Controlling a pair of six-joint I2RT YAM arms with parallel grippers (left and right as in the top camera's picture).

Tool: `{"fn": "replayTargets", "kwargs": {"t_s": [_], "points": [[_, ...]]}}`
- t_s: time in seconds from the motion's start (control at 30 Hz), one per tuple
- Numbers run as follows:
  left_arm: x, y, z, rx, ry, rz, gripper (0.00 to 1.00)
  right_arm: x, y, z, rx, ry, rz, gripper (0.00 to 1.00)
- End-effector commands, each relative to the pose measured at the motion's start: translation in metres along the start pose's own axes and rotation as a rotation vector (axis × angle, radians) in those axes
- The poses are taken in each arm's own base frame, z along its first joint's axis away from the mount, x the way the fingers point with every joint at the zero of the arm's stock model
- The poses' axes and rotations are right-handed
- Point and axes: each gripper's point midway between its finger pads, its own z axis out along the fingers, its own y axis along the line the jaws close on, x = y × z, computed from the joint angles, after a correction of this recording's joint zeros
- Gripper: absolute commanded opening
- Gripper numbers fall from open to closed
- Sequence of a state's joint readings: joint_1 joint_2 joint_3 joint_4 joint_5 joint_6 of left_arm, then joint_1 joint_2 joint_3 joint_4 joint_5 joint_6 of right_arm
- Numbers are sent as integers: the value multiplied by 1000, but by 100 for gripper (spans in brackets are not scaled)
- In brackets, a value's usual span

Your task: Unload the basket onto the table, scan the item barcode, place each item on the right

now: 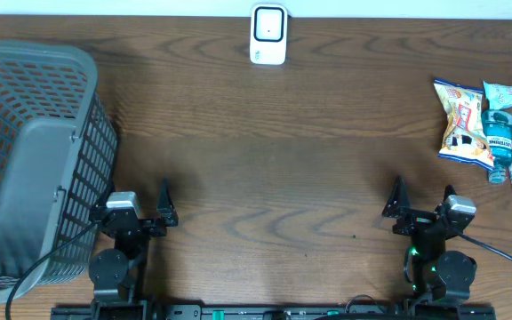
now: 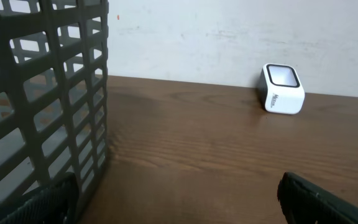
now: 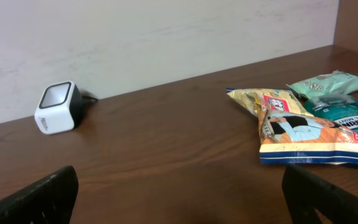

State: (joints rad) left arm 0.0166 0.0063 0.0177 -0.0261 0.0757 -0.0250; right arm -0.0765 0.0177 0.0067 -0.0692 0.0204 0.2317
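The setting is a mock shop checkout, indicated by a barcode scanner, grey basket and packaged snacks on a wooden worktop.

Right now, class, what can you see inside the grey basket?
Inside the grey basket, only its own solid grey floor and mesh walls show, no item. Its left edge is cropped, so that corner is unseen.

— What's the furniture?
— One table of dark brown wood, its grain running left to right.
— And behind it?
— A plain off-white wall along the far edge, faintly scuffed. At the far right it meets a brown panel. The light is soft and even.
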Motion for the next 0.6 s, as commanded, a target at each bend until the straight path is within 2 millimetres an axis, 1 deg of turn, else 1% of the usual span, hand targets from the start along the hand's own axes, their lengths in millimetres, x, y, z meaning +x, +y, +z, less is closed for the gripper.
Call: {"fn": "replayTargets", "kwargs": {"t_s": [0.0, 0.3, 0.37, 0.5, 0.57], "points": [[15, -2, 1, 13, 49, 13, 98, 1, -2, 0, 8, 2, 15, 99], [15, -2, 1, 13, 49, 13, 98, 0, -6, 0, 30, -4, 12, 99], [15, -2, 1, 13, 49, 13, 98, 0, -4, 0, 17, 1, -50, 99], [15, -2, 1, 13, 49, 13, 98, 3, 4, 0, -30, 11, -230, 99], [15, -2, 1, 13, 49, 13, 98, 3, 3, 0, -25, 10, -248, 99]]}}
